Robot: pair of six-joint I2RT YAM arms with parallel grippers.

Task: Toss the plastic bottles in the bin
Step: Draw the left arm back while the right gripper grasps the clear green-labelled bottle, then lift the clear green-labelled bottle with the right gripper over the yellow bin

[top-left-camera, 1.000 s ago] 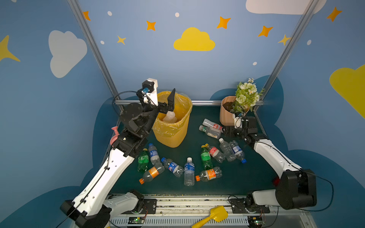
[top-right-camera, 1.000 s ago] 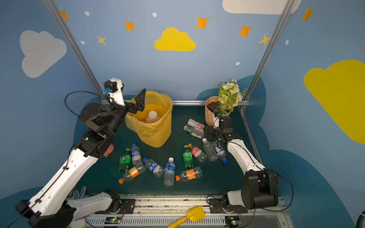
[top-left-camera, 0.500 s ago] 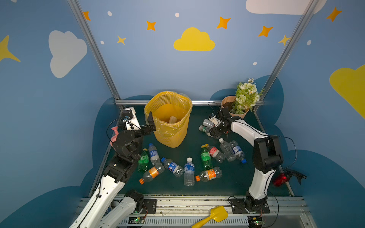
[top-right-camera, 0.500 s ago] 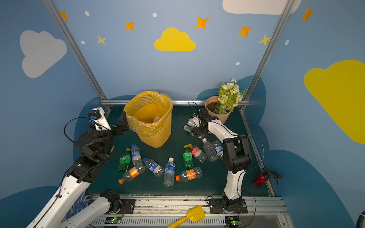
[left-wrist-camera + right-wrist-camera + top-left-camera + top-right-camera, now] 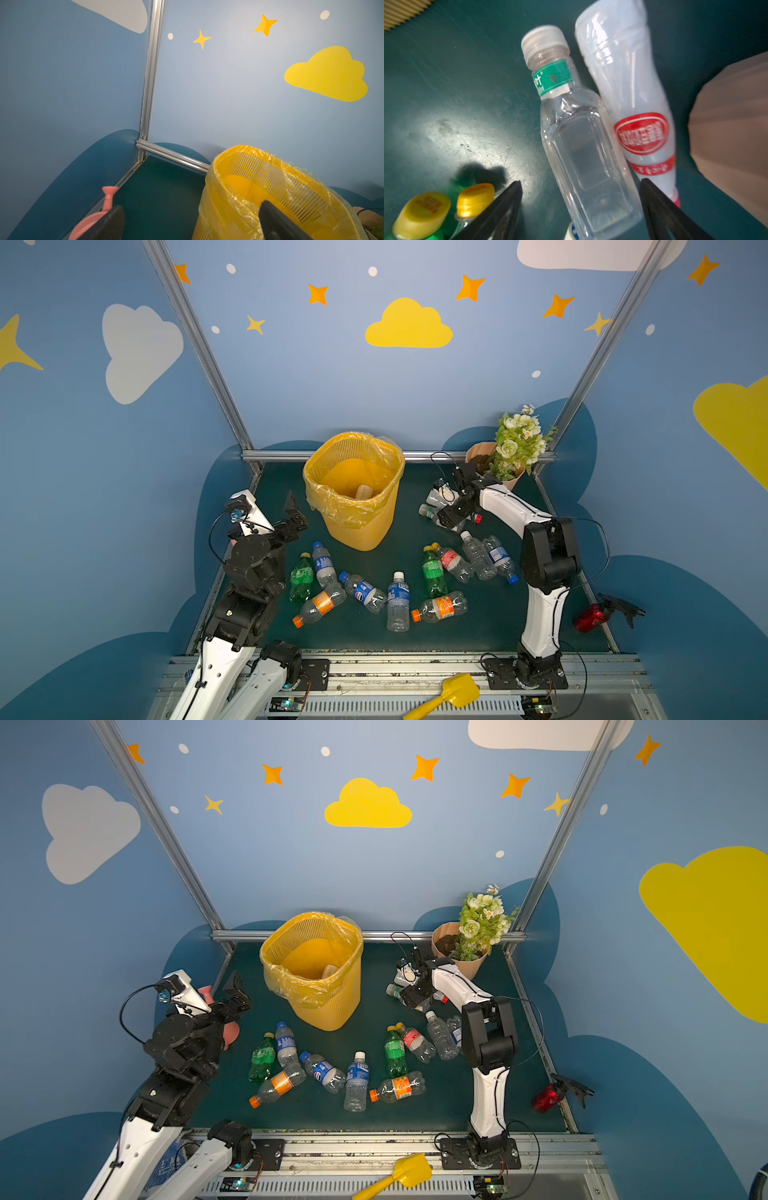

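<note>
The bin (image 5: 365,526) is ribbed yellow plastic mesh, lined with a thin, crinkled, glossy plastic bag (image 5: 224,207). The clear bottle (image 5: 583,149) is glossy see-through plastic, creased at the shoulder, with a ridged whitish cap. The white bottle (image 5: 629,83) is milky, translucent plastic, smooth and shiny, with red print. The table (image 5: 446,93) has a dark green matt top, scuffed and scratched, with a dull sheen where light falls. The pot (image 5: 733,135) looks matt and faceted. The watering can (image 5: 108,199) is smooth pink plastic. The frame (image 5: 153,62) is brushed metal. The walls (image 5: 332,385) are matt. The spray bottle (image 5: 588,616) is glossy red translucent plastic.
</note>
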